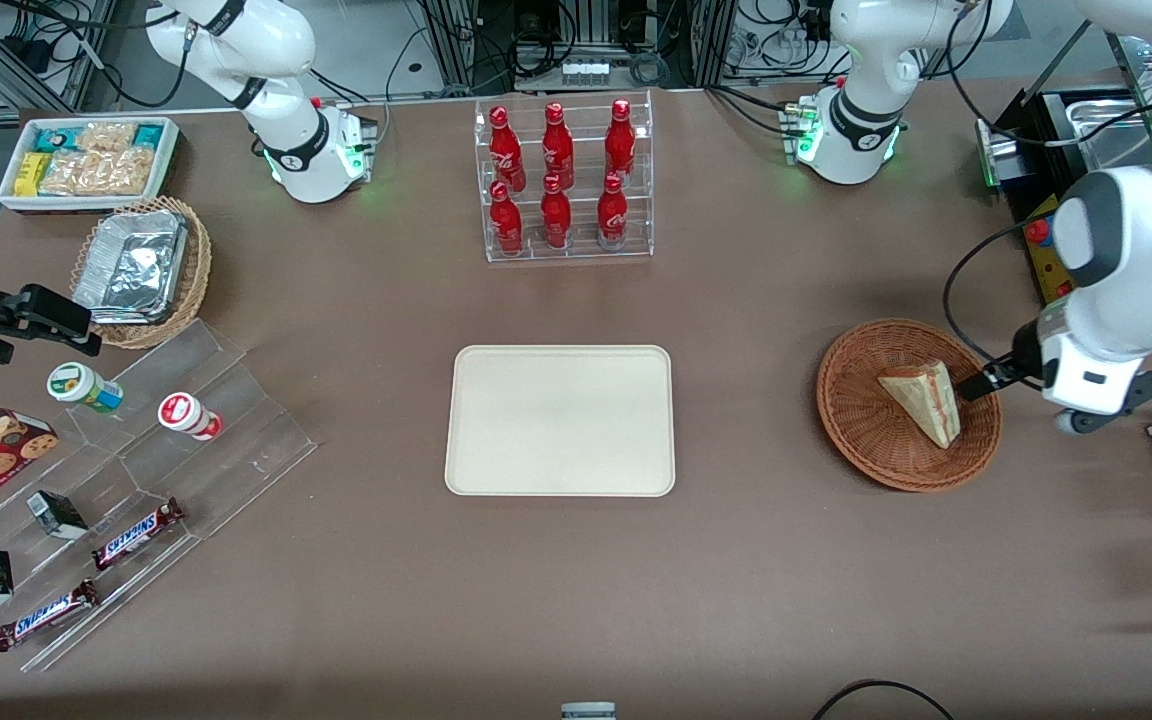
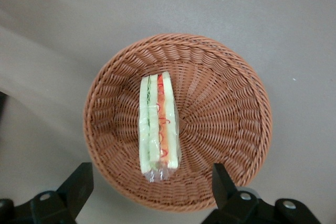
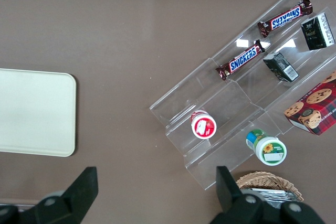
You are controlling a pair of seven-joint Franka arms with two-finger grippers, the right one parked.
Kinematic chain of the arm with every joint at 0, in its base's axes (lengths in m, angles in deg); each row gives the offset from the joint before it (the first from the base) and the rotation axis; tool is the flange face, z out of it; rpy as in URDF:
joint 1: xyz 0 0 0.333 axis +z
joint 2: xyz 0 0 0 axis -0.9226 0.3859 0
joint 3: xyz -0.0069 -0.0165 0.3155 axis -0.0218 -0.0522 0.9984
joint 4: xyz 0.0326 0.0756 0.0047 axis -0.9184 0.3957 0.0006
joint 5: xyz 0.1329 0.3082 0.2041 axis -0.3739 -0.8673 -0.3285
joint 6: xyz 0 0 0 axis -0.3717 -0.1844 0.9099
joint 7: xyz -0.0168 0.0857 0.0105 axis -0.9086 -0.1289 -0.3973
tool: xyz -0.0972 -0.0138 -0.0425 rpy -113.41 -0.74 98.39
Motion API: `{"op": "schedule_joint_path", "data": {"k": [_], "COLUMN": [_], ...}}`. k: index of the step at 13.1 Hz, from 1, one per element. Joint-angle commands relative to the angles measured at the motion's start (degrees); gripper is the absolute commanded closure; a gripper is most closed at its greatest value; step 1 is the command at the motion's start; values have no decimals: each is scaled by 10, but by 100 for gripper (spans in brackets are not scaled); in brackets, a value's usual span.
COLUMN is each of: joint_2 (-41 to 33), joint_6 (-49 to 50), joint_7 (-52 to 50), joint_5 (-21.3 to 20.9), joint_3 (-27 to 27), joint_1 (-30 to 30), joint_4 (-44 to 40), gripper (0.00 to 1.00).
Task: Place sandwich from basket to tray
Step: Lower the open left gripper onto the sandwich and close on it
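Note:
The sandwich is a pale wedge with a red and green filling stripe, wrapped in clear film, and it lies in the reddish-brown wicker basket toward the working arm's end of the table. In the left wrist view the sandwich lies in the basket with its filling edge up. My left gripper hangs open above the basket's rim, its fingers wide apart and empty. In the front view the gripper is at the basket's edge beside the sandwich. The cream tray lies empty at the table's middle.
A clear rack of red bottles stands farther from the front camera than the tray. An acrylic stepped shelf with snacks, a tan basket with a foil container and a white tray of packets lie toward the parked arm's end.

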State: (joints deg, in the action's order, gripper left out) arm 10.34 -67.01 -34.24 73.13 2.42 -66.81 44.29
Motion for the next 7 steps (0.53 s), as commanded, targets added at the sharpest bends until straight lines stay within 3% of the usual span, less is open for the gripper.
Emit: {"op": "schedule_joint_path", "data": {"k": [1, 7], "joint_2": [-21, -4], "joint_6": [-66, -150], "joint_7": [-44, -99], "joint_5": [-6, -9], "joint_3": [-2, -2], "joint_1": [-1, -1], "joint_4": [68, 108], "gripper": [0, 0]}}
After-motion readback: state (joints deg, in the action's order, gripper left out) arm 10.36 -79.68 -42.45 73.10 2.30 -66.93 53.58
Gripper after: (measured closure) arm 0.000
